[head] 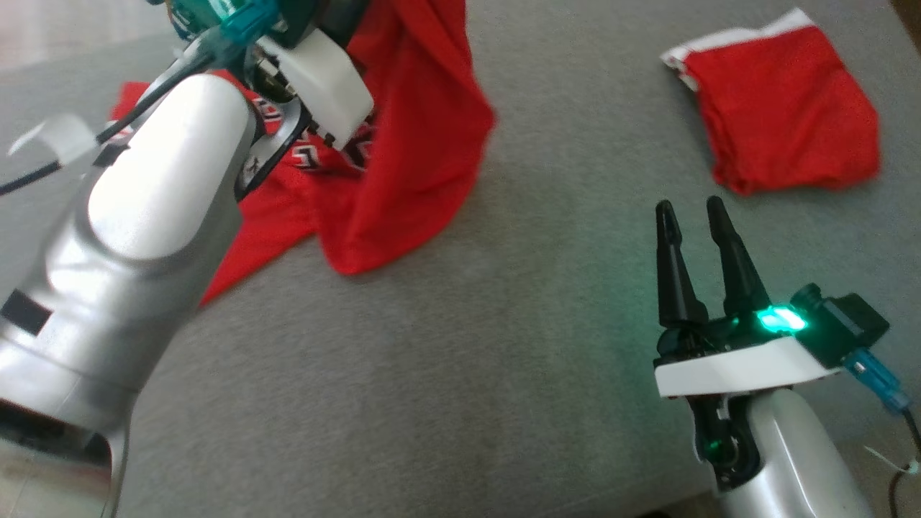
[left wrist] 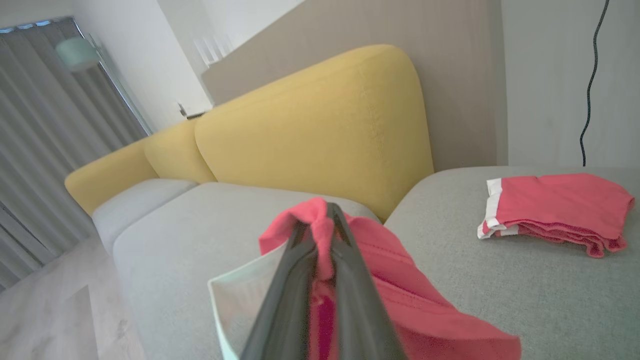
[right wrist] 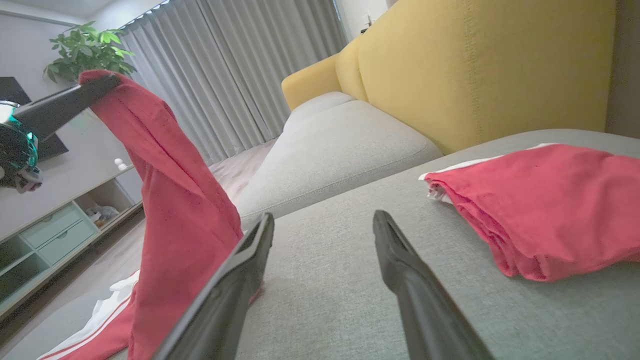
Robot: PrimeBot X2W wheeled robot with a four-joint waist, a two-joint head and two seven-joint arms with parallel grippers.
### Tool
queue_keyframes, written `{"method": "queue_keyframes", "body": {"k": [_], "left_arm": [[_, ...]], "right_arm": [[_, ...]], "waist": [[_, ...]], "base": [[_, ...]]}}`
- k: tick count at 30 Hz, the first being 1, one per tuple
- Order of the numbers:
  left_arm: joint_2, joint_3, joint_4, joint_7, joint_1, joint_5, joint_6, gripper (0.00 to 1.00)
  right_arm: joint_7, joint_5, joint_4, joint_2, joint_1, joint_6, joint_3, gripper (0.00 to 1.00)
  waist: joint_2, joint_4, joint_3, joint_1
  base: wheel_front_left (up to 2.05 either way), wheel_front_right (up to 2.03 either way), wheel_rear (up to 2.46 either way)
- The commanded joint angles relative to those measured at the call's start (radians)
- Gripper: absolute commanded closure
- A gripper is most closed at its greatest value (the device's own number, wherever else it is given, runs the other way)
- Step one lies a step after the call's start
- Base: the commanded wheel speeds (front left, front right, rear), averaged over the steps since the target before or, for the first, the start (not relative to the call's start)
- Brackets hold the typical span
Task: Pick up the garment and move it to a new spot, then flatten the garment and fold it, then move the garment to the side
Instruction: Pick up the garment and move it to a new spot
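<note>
Head view: pale left forearm (head: 165, 180) takes the left of frame, raised over the red garment (head: 417, 144). The garment stands bunched at upper centre, its lower part lying on the grey sofa seat (head: 504, 360). Folded red garment (head: 784, 108) at upper right. Right gripper (head: 689, 206) at lower right, jaws apart, holding nothing. Left wrist view: left gripper (left wrist: 322, 212) at lower centre, jaws pinched tight on a fold of red fabric. Right wrist view: garment hangs from upper left, its tail trailing on the seat at lower left. Judgement: pick-up under way; relocating, flattening, folding and setting aside are all left. Count: two red garments, two grippers, two yellow back cushions (left wrist: 310, 130).
</note>
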Motion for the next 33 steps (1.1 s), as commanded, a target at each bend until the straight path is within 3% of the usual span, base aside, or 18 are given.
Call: {"method": "queue_keyframes", "body": {"k": [1,3,4,6,7,13,20,30,33], "left_arm": [[0.022,0.024,-0.005,0.009,-0.070,-0.004,0.002,1.00],[0.016,0.011,0.044,0.017,-0.089,-0.008,0.002,1.00],[0.016,0.008,0.074,0.019,-0.100,-0.008,0.002,0.84],[0.014,0.009,0.129,0.011,-0.120,-0.009,0.003,0.23],[0.012,0.015,0.157,0.000,-0.131,-0.008,0.012,0.00],[0.009,0.038,0.319,-0.075,-0.194,0.011,0.068,0.00],[-0.001,0.063,0.418,-0.171,-0.197,-0.021,0.066,0.00],[0.010,0.107,0.366,-0.305,-0.036,-0.097,0.073,0.00],[0.021,0.138,0.301,-0.328,0.066,-0.136,0.099,0.00]], "right_arm": [[-0.011,0.012,-0.038,-0.002,-0.029,-0.001,0.031,0.00],[-0.011,0.024,-0.041,-0.002,-0.037,-0.001,0.044,0.00],[-0.011,0.029,-0.042,-0.002,-0.041,-0.001,0.049,0.00],[-0.011,0.039,-0.045,-0.002,-0.046,-0.001,0.058,0.00],[-0.011,0.043,-0.046,-0.002,-0.046,-0.001,0.060,0.00],[-0.011,0.046,-0.034,-0.002,-0.050,-0.001,0.081,0.00],[-0.011,0.016,-0.028,-0.002,-0.046,-0.001,0.058,0.00],[-0.011,-0.060,-0.012,-0.002,-0.014,-0.001,-0.007,0.00],[-0.011,-0.086,-0.010,-0.002,-0.003,-0.001,-0.025,0.00]], "waist": [[0.0000,-0.052,0.038,0.0000],[0.0000,-0.077,0.054,0.0000],[0.0000,-0.086,0.059,0.0000],[0.0000,-0.101,0.068,0.0000],[0.0000,-0.105,0.071,0.0000],[0.0000,-0.094,0.075,0.0000],[0.0000,-0.024,0.039,0.0000],[0.0000,0.127,-0.052,0.0000],[0.0000,0.176,-0.076,0.0000]], "base": [[0.00,0.00,0.00],[0.00,0.00,0.00],[0.00,0.00,0.00],[0.00,0.00,0.00],[0.00,0.00,0.00],[0.00,0.00,0.00],[0.00,0.00,0.00],[0.00,0.00,0.00],[0.00,0.00,0.00]]}}
